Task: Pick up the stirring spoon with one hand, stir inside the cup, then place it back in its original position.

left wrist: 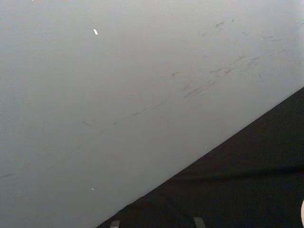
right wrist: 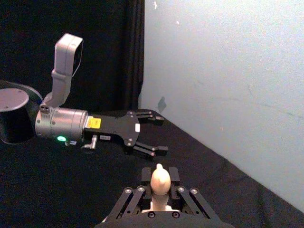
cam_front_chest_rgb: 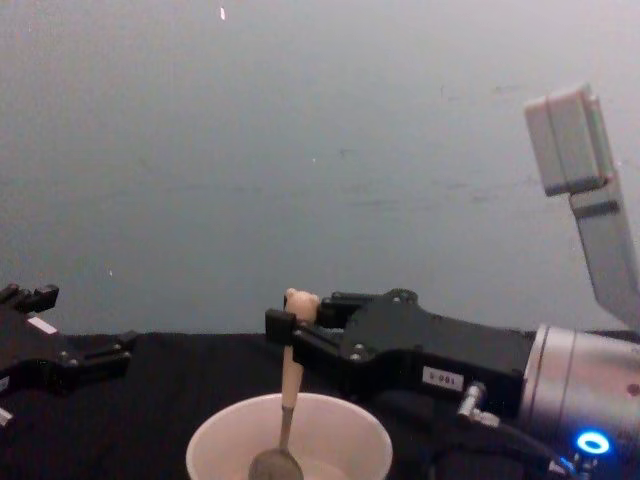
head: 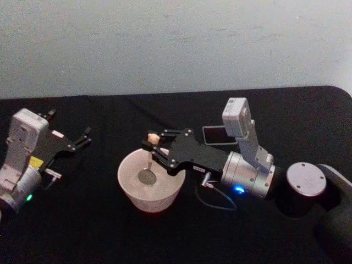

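**Spoon held upright in the cup, bowl down for stirring**

The right gripper [head: 156, 142] is clamped on the stirring spoon [head: 149, 164] high on its beige handle, just under the bear head. The right wrist view shows that head standing up between the two fingers. Holding it so high leaves the thin metal neck and round bowl free to hang into the cup [head: 127, 193] while the fingers ride above the rim, apart from it. The chest view shows the spoon close to upright, its bowl low inside the cup, near the middle. This looks like the stirring step itself, with the return to the holder not yet done.

The right arm comes in from the cup's 3 o'clock, forearm lying low and nearly level over the black table [head: 82, 231], wrist turned so the fingers point toward 9 o'clock. That sideways reach suits small circles inside the wide cup without the arm crossing above it.

The dark holder [head: 212, 135] stands at about 2 o'clock from the cup, beyond the right forearm and partly hidden by its wrist camera. It looks empty.

The left gripper [head: 69, 127] rests idle at about 10 o'clock from the cup, well apart, fingers spread and holding nothing.
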Tool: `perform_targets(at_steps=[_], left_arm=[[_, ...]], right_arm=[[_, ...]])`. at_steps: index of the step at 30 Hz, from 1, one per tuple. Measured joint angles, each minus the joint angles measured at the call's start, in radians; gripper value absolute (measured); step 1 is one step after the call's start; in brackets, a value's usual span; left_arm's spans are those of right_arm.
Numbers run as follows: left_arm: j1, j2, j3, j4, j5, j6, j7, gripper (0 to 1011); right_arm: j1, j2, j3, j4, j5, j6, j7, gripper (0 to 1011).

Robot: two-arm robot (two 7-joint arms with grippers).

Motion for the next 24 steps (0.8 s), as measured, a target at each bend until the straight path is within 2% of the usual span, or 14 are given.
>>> perform_targets(at_steps=[14, 24], left_arm=[[0.0, 0.0, 0.0, 0.0, 0.0, 0.0, 0.0, 1001], [0.0, 0.0, 0.0, 0.0, 0.0, 0.0, 0.0, 1001]], right_arm=[[0.002, -0.007, 0.0, 0.015, -0.014, 0.01, -0.004, 212], [-0.021, 0.035, 0.02, -0.02, -0.016, 0.018, -0.006, 212]])
